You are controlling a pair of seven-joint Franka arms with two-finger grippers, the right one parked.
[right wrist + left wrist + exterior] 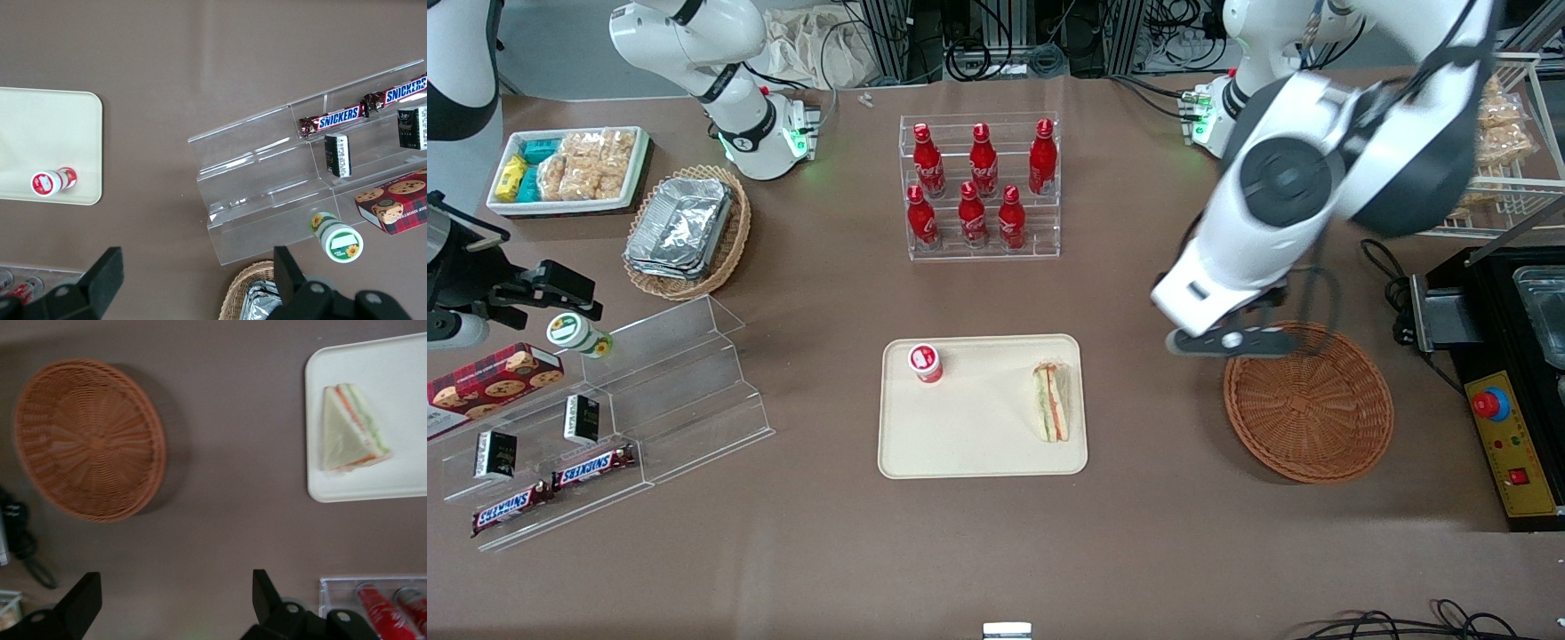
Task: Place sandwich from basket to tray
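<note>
The sandwich (1052,402), a pale triangular wedge with orange and green layers, lies on the cream tray (960,444), at the end nearest the working arm. It also shows in the left wrist view (350,427), on the tray (373,487). The reddish-brown wicker basket (1307,400) holds nothing; it also shows in the left wrist view (90,440). My left gripper (1232,340) hangs open and empty, high above the basket's rim on the tray's side. Between its spread fingers (175,587) I see only bare table.
A small red-capped bottle (926,363) stands on the tray. A rack of red bottles (980,191) stands farther from the front camera. A black box with a red button (1494,400) and cables (20,533) lie beside the basket. A clear shelf (649,391) stands toward the parked arm's end.
</note>
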